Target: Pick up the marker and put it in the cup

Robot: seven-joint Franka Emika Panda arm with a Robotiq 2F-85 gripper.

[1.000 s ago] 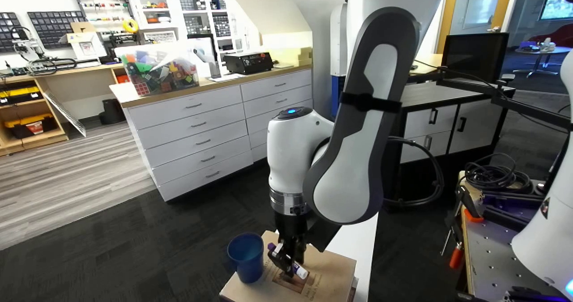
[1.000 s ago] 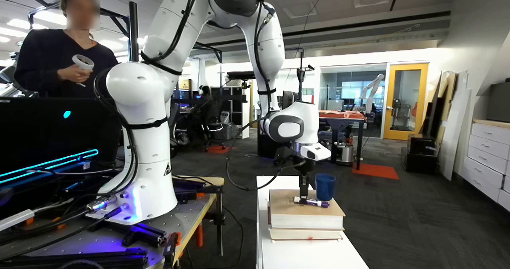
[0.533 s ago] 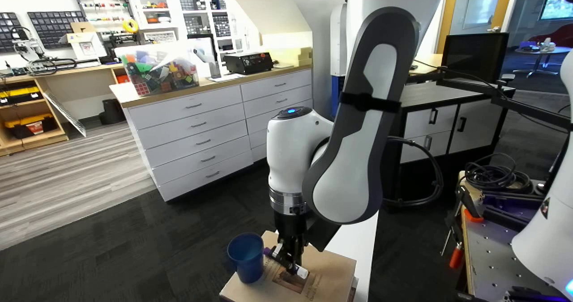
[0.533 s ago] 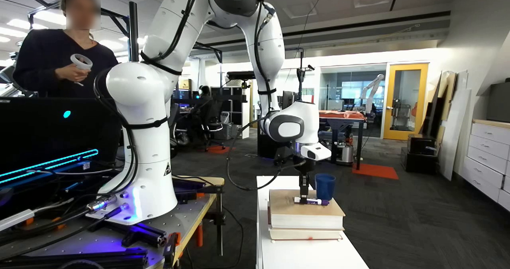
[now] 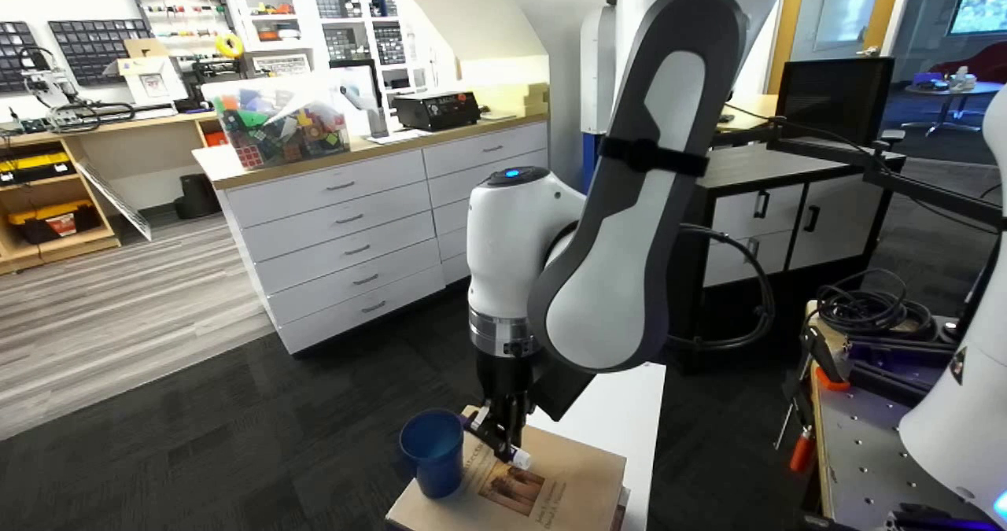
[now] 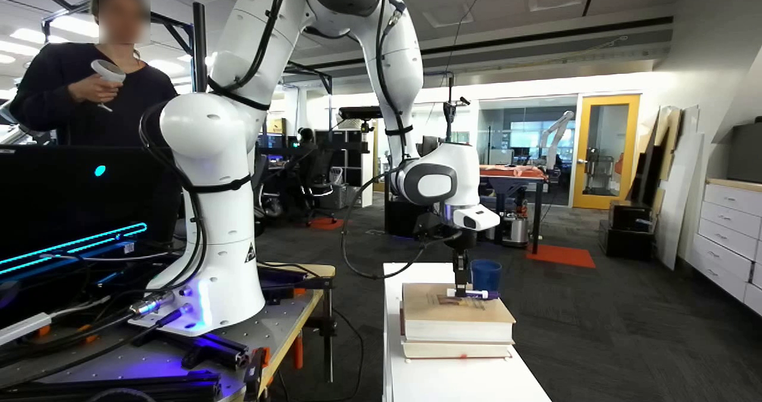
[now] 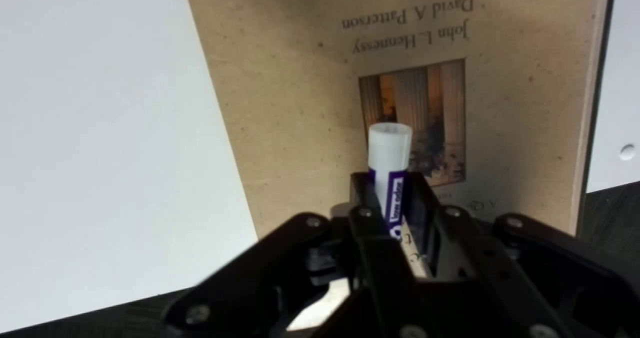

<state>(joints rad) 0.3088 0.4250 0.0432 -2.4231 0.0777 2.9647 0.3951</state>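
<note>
Marker [image 7: 389, 175] only partly visible between fingers [image 7: 361, 193]

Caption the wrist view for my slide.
The gripper holds a purple-labelled marker above a tan book.
</note>
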